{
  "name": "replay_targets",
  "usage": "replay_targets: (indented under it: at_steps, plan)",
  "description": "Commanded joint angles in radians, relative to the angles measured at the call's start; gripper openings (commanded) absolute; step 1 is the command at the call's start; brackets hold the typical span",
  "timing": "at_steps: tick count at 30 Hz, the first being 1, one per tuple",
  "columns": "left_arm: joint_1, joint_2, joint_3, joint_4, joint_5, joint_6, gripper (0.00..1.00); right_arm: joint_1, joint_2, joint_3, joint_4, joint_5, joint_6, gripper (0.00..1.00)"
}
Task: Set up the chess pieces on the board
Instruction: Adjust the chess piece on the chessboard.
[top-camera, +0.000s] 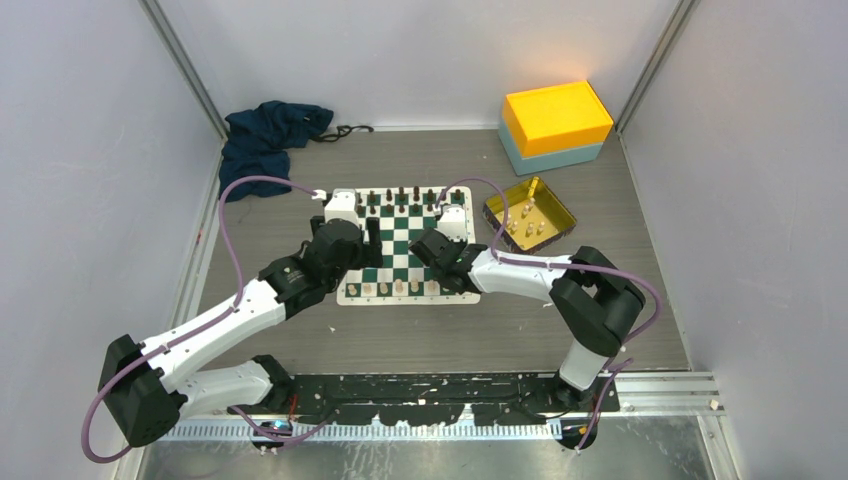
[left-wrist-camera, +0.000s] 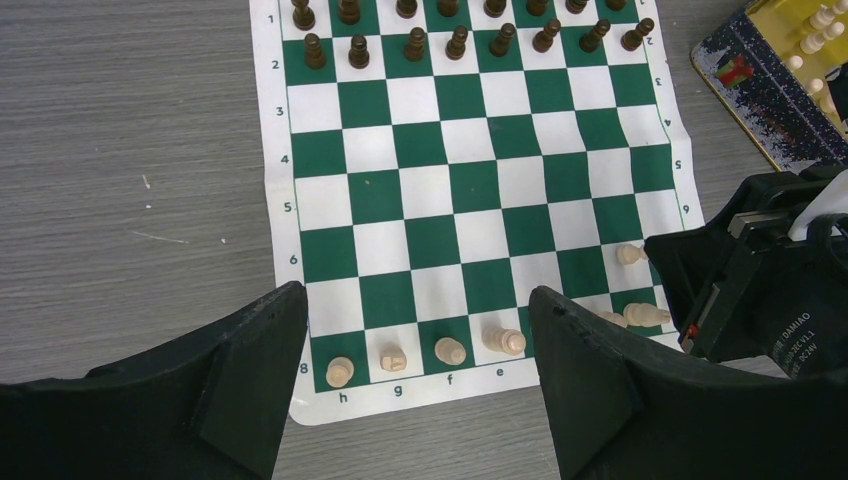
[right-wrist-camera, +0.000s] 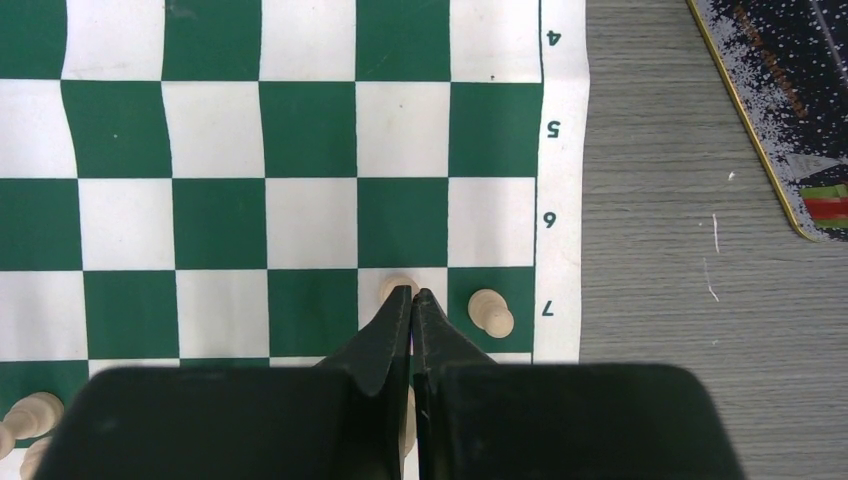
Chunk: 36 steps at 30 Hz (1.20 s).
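The right gripper (right-wrist-camera: 412, 296), its two black fingers pressed together, noses down onto a small cream pawn (right-wrist-camera: 398, 287) on a white square in the rank marked 7 of the flat green-and-white chessboard mat (left-wrist-camera: 463, 140). The tips do not pinch the pawn's head; whether they rest against it cannot be told. The steep approach from above looks meant to seat the pawn squarely without brushing its neighbour, a second cream pawn (right-wrist-camera: 490, 313) standing on the green edge-file square just beside it. The left gripper (left-wrist-camera: 417, 300) hovers above the board's left side with its fingers spread wide and nothing between them, seemingly kept out of its partner's way. The cream wooden chess pieces (left-wrist-camera: 450, 351) are tiny turned figures of pale, bare-looking wood, each smaller than its square. Four stand side by side on the near rank from h to e, and a few more stand close to the right arm. Others sit in the shiny gold rectangular tray (top-camera: 560, 208) just off the board's right side, so the light side appears only partly set. The dark brown chess pieces (left-wrist-camera: 415, 45) line the two far ranks.
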<state>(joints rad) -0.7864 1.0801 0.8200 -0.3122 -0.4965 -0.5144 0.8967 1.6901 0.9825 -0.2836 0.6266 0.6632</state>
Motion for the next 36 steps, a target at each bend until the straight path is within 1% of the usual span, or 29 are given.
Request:
replay_targets:
  at_steps: [1, 10, 25, 28, 32, 36]
  plan:
    - [-0.004, -0.009, 0.001, 0.035, -0.014, 0.007, 0.82, 0.006, -0.039, 0.007, 0.018, 0.014, -0.003, 0.07]
    - [-0.004, -0.008, 0.001, 0.037, -0.014, 0.007, 0.82, 0.009, -0.035, 0.014, 0.024, -0.007, -0.015, 0.13]
    - [-0.004, -0.009, 0.001, 0.038, -0.013, 0.005, 0.82, 0.029, -0.055, 0.027, 0.036, -0.016, -0.042, 0.16]
    - [-0.003, -0.008, 0.001, 0.036, -0.013, 0.005, 0.82, 0.03, -0.061, 0.028, 0.034, -0.011, -0.043, 0.2]
    - [-0.004, -0.008, 0.0, 0.037, -0.013, 0.005, 0.81, 0.029, -0.062, 0.03, 0.033, -0.007, -0.043, 0.29]
    - [-0.003, -0.006, 0.0, 0.038, -0.013, 0.007, 0.82, 0.03, -0.05, 0.036, 0.029, -0.005, -0.042, 0.36]
